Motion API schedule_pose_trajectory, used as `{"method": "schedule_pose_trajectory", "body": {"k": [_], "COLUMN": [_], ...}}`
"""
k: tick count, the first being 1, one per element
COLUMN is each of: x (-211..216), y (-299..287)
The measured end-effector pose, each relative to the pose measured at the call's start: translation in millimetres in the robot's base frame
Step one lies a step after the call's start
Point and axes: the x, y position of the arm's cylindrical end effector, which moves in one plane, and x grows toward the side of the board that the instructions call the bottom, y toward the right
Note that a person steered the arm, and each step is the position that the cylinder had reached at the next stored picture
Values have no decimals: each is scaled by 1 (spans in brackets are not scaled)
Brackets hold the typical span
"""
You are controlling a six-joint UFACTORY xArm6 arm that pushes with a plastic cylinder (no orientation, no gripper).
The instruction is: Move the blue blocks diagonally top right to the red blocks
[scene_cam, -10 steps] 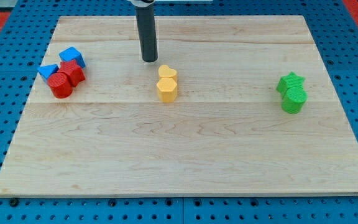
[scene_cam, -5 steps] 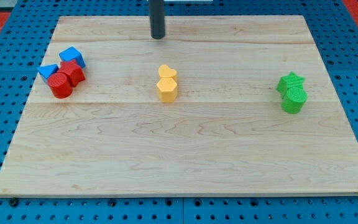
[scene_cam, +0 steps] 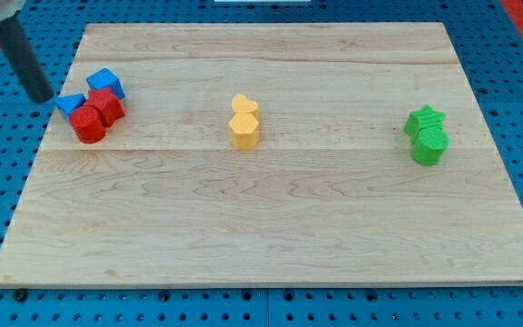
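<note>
The tip (scene_cam: 42, 95) sits off the wooden board (scene_cam: 271, 227), just to the view's left of the red-and-blue cluster. There are no jaws on this arm, only a plain rod.

Taking the red cylinder (scene_cam: 88, 124) as landmark:
- The red star-shaped block (scene_cam: 107, 106) touches it at upper right.
- The blue triangular block (scene_cam: 70, 104) touches it at upper left, nearest the tip.
- The blue cube (scene_cam: 105, 83) lies beyond the red star-shaped block, toward the view's top.
- The yellow pair (scene_cam: 244, 121) stands well to its right.
- The green pair (scene_cam: 427, 134) is farther right still.
</note>
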Motion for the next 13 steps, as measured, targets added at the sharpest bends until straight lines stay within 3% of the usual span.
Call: {"method": "schedule_pose_trajectory", "body": {"k": [1, 3, 5, 7, 8, 9, 10, 11, 12, 13], "x": [37, 2, 42, -7, -10, -15, -34, -81, -85, -85], "y": [0, 18, 25, 50, 48, 6, 26, 78, 116, 96]}}
